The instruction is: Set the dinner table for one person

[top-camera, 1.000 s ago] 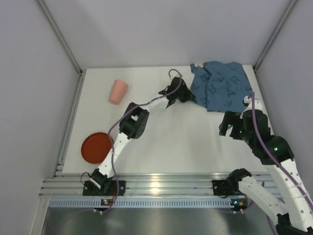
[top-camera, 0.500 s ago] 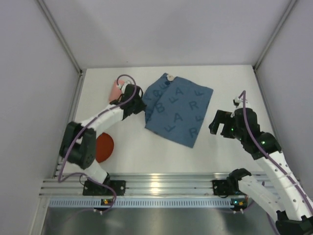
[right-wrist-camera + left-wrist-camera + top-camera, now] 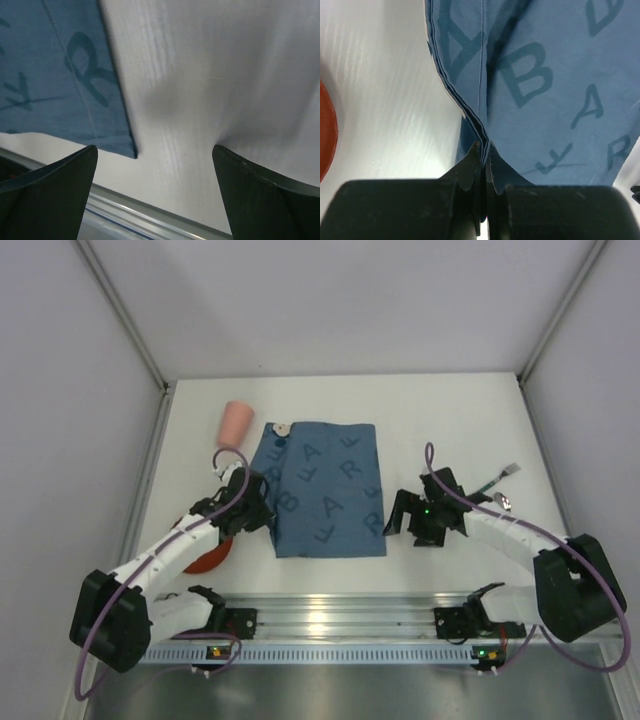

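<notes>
The white dinner table (image 3: 450,415) holds a blue cloth mat (image 3: 325,490) printed with letters, lying flat near the front centre. My left gripper (image 3: 262,516) is shut on the mat's folded left edge, as the left wrist view (image 3: 482,150) shows. My right gripper (image 3: 405,522) is open and empty, low over bare table just right of the mat's near right corner (image 3: 112,135). A pink cup (image 3: 237,424) lies on its side at the back left. A red plate (image 3: 207,558) is partly hidden under my left arm.
Metal cutlery (image 3: 503,487) lies on the table right of my right wrist. The ribbed aluminium rail (image 3: 330,615) runs along the near edge and shows in the right wrist view (image 3: 130,212). Grey walls enclose the table on three sides.
My left gripper has dragged the mat from the back right to the front centre, where it lies spread flat. My right arm has swung down and left to the mat's near right corner.
</notes>
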Tool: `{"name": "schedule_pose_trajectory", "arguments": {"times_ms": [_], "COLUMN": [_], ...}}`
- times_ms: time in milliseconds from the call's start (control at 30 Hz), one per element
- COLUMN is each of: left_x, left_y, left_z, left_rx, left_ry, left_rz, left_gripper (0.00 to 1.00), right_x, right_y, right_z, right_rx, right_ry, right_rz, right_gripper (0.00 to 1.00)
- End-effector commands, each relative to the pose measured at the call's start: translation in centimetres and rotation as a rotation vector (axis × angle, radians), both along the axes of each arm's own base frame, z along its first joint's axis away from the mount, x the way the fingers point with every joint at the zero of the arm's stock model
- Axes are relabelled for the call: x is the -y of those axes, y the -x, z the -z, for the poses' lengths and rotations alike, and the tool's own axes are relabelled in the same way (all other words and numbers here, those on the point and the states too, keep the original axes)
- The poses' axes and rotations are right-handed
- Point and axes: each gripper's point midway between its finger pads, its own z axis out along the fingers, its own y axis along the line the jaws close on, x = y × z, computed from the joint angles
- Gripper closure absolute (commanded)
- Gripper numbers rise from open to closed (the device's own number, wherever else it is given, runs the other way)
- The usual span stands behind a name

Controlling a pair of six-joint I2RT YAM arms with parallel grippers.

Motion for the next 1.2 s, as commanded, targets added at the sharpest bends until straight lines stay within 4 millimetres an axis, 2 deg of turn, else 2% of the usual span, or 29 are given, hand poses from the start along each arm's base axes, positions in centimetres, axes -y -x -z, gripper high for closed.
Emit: {"name": "schedule_pose_trajectory", "arguments": {"times_ms": [0,200,233,300,333,367,433,467,567,633,667,700,733,800,833,900,967,1067,1167], "left_x": [-0.1,-0.2,-0.1,0.0,0.0,0.2,0.2,0.2,-0.2,-1.1,-1.9,-2.7,-3.2,-4.2,-4.7,-5.0,-5.0,-4.5,-5.3], "left_y": [1.2,2.3,2.3,2.2,2.1,2.0,1.9,1.8,1.9,2.6,2.6,3.5,3.7,4.2,4.9,5.5,6.3,7.1,7.6], "left_z": [0.1,1.1,1.2,1.3,1.3,1.2,1.3,1.1,1.2,1.4,1.4,1.6,1.3,0.6,0.8,0.8,1.0,0.9,0.5], "left_rx": [-0.018,-0.046,-0.049,-0.053,-0.057,-0.057,-0.063,-0.064,-0.07,-0.097,-0.097,-0.129,-0.12,-0.099,-0.114,-0.116,-0.12,-0.133,-0.15], "left_ry": [0.022,0.035,0.037,0.042,0.039,0.039,0.032,0.032,0.008,-0.029,-0.057,-0.088,-0.099,-0.116,-0.13,-0.12,-0.102,-0.051,-0.061], "left_rz": [-0.007,0.001,0.0,0.003,0.002,0.005,0.012,0.014,0.011,-0.01,-0.042,-0.057,-0.071,-0.106,-0.113,-0.13,-0.13,-0.136,-0.201], "left_gripper": [1.0,1.0,1.0,1.0,1.0,1.0,1.0,1.0,1.0,1.0,1.0,1.0,1.0,1.0,1.0,1.0,1.0,1.0,1.0], "right_x": [-4.9,-8.2,-8.7,-9.2,-9.6,-9.5,-9.5,-9.5,-7.9,-4.8,-3.1,-1.3,0.7,4.2,5.6,7.5,7.1,5.9,6.5], "right_y": [-2.2,-1.2,-0.7,-0.5,-0.7,-0.6,-0.9,-1.0,-1.6,-1.8,-1.0,-1.2,-1.9,-0.6,-0.8,0.3,0.5,1.9,4.6], "right_z": [-2.2,-0.3,0.7,1.6,1.8,2.6,2.8,2.9,2.4,2.6,2.1,2.1,0.8,0.8,-0.4,-0.8,-1.9,-2.5,-2.2], "right_rx": [0.088,0.059,0.03,0.001,0.006,-0.018,-0.016,-0.012,0.01,0.003,-0.007,0.004,0.041,0.024,0.068,0.065,0.104,0.037,-0.069], "right_ry": [-0.194,-0.248,-0.237,-0.234,-0.243,-0.23,-0.217,-0.21,-0.137,-0.036,-0.001,0.049,0.055,0.146,0.159,0.225,0.199,0.141,0.178], "right_rz": [-0.028,-0.056,-0.07,-0.075,-0.082,-0.08,-0.085,-0.088,-0.088,-0.03,-0.002,0.033,0.097,0.136,0.174,0.182,0.183,0.2,0.256], "right_gripper": [0.0,0.0,0.02,0.12,0.19,0.39,0.63,0.81,1.0,1.0,1.0,1.0,1.0,1.0,1.0,1.0,1.0,1.0,1.0]}}
